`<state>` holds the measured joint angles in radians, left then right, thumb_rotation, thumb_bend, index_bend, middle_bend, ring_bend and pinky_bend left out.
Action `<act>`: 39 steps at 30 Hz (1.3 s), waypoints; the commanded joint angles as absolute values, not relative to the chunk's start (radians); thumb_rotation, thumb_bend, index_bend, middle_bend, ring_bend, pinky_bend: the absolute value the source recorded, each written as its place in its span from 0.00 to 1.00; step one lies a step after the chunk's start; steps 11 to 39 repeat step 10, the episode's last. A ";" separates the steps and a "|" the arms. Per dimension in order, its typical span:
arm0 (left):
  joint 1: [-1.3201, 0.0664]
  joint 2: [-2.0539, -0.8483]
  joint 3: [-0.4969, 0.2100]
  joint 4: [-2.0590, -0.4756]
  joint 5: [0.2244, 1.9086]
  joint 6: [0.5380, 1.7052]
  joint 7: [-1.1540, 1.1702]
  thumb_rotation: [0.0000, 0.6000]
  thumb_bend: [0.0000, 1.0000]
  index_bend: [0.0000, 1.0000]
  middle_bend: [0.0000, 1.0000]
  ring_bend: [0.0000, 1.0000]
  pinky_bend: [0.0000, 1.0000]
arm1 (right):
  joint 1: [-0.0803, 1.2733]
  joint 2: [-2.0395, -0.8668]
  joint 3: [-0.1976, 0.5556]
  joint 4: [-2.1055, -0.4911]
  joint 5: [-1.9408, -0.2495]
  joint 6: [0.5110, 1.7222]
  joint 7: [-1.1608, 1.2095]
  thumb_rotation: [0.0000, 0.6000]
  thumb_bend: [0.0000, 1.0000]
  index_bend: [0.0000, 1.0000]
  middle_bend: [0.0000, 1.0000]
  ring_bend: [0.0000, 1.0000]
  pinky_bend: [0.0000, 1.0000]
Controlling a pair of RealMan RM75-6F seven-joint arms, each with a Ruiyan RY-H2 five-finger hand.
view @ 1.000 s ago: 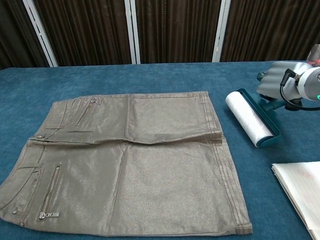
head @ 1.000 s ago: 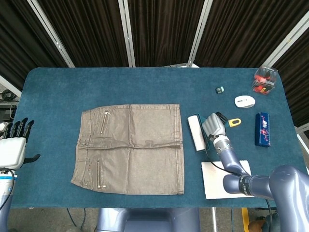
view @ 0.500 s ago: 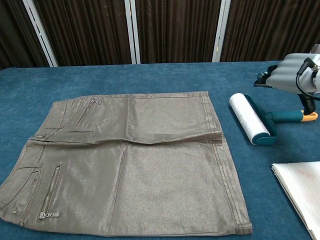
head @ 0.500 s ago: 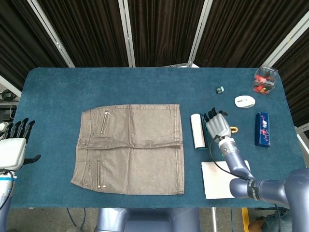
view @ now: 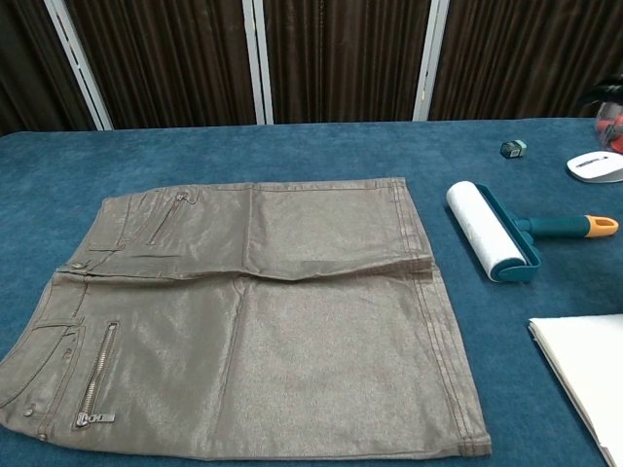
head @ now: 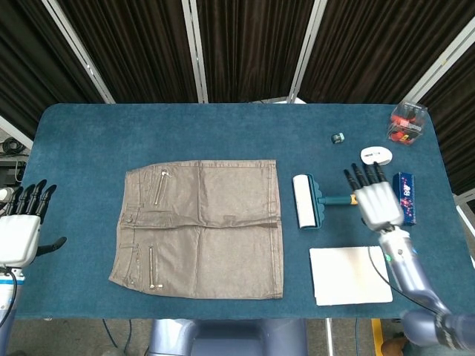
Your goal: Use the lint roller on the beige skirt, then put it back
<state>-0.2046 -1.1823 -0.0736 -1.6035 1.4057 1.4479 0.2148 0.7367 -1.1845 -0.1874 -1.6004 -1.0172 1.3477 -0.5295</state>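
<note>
The beige skirt lies flat on the blue table, left of centre. The lint roller rests on the table just right of the skirt's edge, white roll toward the skirt, teal handle with an orange tip pointing right. In the head view my right hand hovers right of the handle's end, fingers spread, holding nothing. My left hand stays at the table's left edge, fingers apart and empty. Neither hand appears in the chest view.
A white paper sheet lies at the front right. Behind the roller sit a white mouse, a small dark object and a clear container with red contents; a blue box sits to the right of the roller.
My right hand let go of the roller's handle and drew back to the right, out of the chest view. The roller now lies still beside the skirt. The left hand is unchanged.
</note>
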 commanded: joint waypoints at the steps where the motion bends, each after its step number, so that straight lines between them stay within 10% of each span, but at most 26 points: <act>1: -0.185 -1.189 -0.056 -1.586 1.435 1.472 0.178 1.00 0.00 0.00 0.00 0.00 0.00 | 0.495 -1.154 -0.209 -1.468 -1.265 1.572 -0.181 1.00 0.00 0.00 0.00 0.00 0.00; 39: -0.160 -1.162 -0.046 -1.609 1.434 1.477 0.169 1.00 0.00 0.00 0.00 0.00 0.00 | 0.337 -1.203 -0.175 -1.317 -1.350 1.662 -0.030 1.00 0.00 0.00 0.00 0.00 0.00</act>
